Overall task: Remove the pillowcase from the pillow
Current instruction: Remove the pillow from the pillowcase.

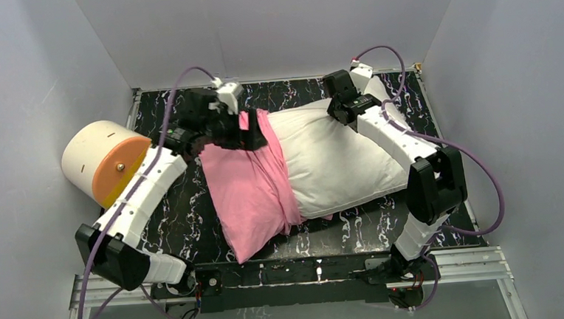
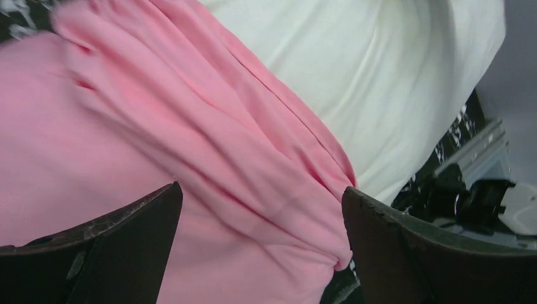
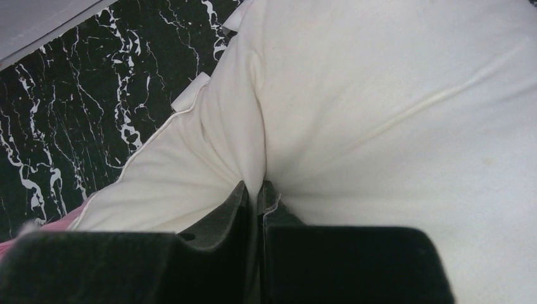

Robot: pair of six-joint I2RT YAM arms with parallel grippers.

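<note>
The white pillow lies across the dark table, its left part still inside the pink pillowcase, which is bunched up to about a third of the way along. My left gripper hovers at the pillowcase's far edge. In the left wrist view it stands wide open over pink folds, gripping nothing, with the bare pillow beyond. My right gripper is at the pillow's far top edge. In the right wrist view it is shut on a pinched fold of white pillow fabric.
A cream cylinder with an orange end stands at the table's left edge beside my left arm. The black marbled tabletop shows around the pillow. Grey walls close in at the back and both sides. A metal rail runs along the near edge.
</note>
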